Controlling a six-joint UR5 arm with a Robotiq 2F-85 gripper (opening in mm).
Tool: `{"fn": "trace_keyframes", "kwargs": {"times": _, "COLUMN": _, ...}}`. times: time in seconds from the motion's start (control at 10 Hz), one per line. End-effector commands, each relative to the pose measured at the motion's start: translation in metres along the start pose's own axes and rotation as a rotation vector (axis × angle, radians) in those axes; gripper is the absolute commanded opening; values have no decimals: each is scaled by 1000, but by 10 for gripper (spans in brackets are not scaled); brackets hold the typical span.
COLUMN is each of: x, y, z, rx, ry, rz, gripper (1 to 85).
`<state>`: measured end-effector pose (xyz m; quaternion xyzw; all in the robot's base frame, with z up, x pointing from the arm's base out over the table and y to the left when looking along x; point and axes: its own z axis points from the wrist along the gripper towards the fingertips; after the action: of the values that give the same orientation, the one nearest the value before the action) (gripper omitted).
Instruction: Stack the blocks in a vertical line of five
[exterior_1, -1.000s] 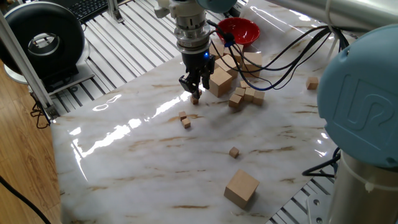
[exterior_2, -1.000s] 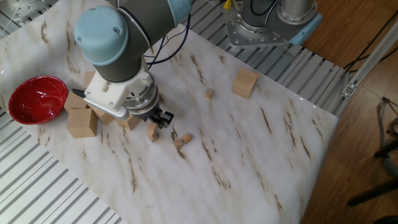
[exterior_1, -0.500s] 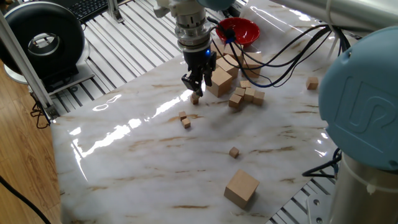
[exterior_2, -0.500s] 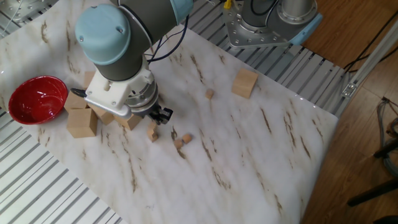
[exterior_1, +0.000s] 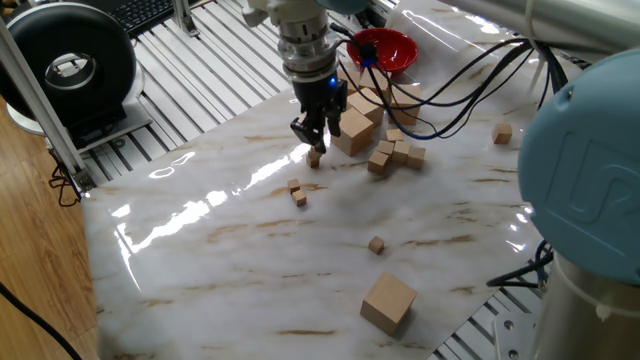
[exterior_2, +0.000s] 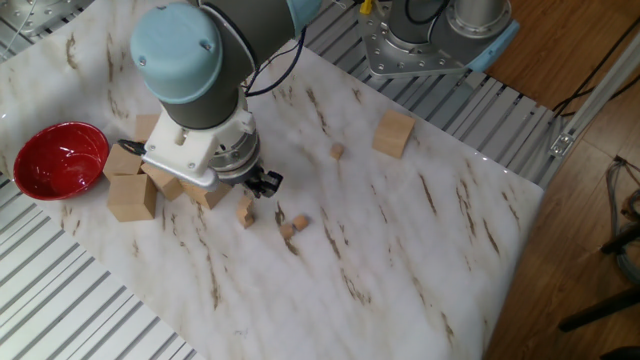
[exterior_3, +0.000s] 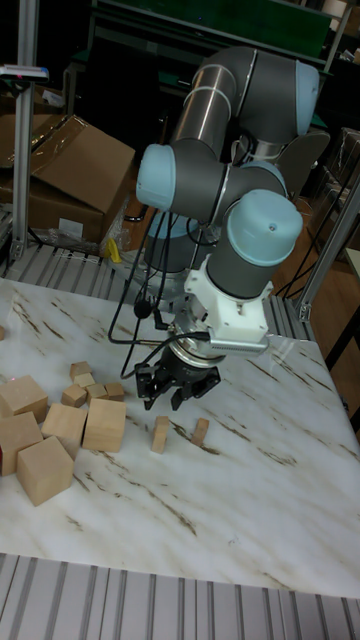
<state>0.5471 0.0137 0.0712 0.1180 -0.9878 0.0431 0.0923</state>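
While its jaws stand apart, the gripper (exterior_1: 313, 141) hangs just above a two-block stack (exterior_3: 159, 434) on the worktop (exterior_1: 230, 270).

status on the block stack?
Gripper open, just above a small stack of blocks. Other small blocks loose on the table. Medium cubes close beside the stack, nothing blocking.

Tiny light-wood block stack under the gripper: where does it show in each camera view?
One fixed view: tiny light-wood block stack upper centre, just below the gripper.
The other fixed view: left of centre, beside two loose blocks.
Tall fixed view: lower left of centre.
Shared landmark: the gripper hangs just above it in every view.
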Motion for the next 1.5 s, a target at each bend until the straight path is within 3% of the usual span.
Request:
{"fn": "trace_keyframes", "kwargs": {"times": 0.0, "x": -2, "y": 17, "z": -7, "rx": -9, "ry": -3, "rz": 39, "gripper": 443}}
{"fn": "trace_keyframes", "kwargs": {"times": 0.3, "x": -8, "y": 36, "z": -19, "rx": 55, "ry": 8, "rz": 75, "gripper": 407}}
{"fn": "trace_keyframes", "kwargs": {"times": 0.5, "x": -12, "y": 52, "z": -27, "rx": 49, "ry": 26, "rz": 114, "gripper": 380}}
{"fn": "trace_keyframes", "kwargs": {"times": 0.6, "x": -15, "y": 57, "z": -23, "rx": 37, "ry": 29, "rz": 133, "gripper": 363}}
{"fn": "trace_keyframes", "kwargs": {"times": 0.8, "x": -26, "y": 73, "z": -15, "rx": -31, "ry": 14, "rz": 186, "gripper": 350}}
{"fn": "trace_keyframes", "kwargs": {"times": 1.2, "x": -33, "y": 80, "z": -5, "rx": -59, "ry": 14, "rz": 242, "gripper": 323}}
{"fn": "trace_keyframes", "kwargs": {"times": 1.3, "x": -52, "y": 78, "z": -2, "rx": -73, "ry": -47, "rz": 283, "gripper": 277}}
{"fn": "trace_keyframes", "kwargs": {"times": 1.4, "x": -57, "y": 71, "z": 0, "rx": -72, "ry": -59, "rz": 288, "gripper": 263}}
